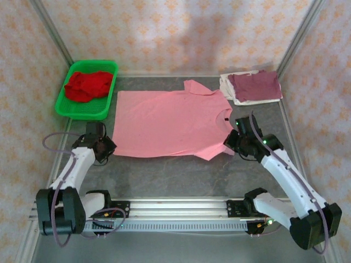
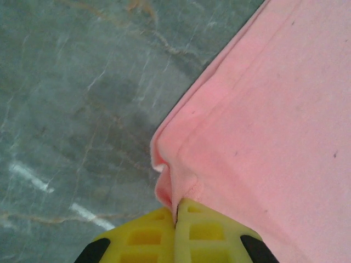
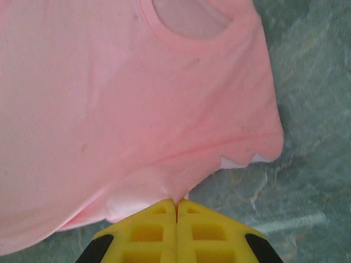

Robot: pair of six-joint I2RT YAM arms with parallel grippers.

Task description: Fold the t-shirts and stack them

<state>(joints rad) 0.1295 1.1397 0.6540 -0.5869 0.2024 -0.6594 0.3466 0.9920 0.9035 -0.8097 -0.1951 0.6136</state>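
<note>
Salmon-pink t-shirt (image 1: 170, 123) is lying spread flat in the middle of the grey table (image 1: 164, 178), hem to the left and collar to the right, probably so that its near edge can be lifted and folded over. The left gripper (image 2: 176, 211) is pinching the near hem corner, jaws closed tight on the cloth. The right gripper (image 3: 176, 205) is clamping the near sleeve edge the same way.

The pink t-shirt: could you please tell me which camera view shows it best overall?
Top external: the whole pink t-shirt lies spread flat. The left wrist view gives a close-up of one hem corner; the right wrist, its collar and a sleeve.
</note>
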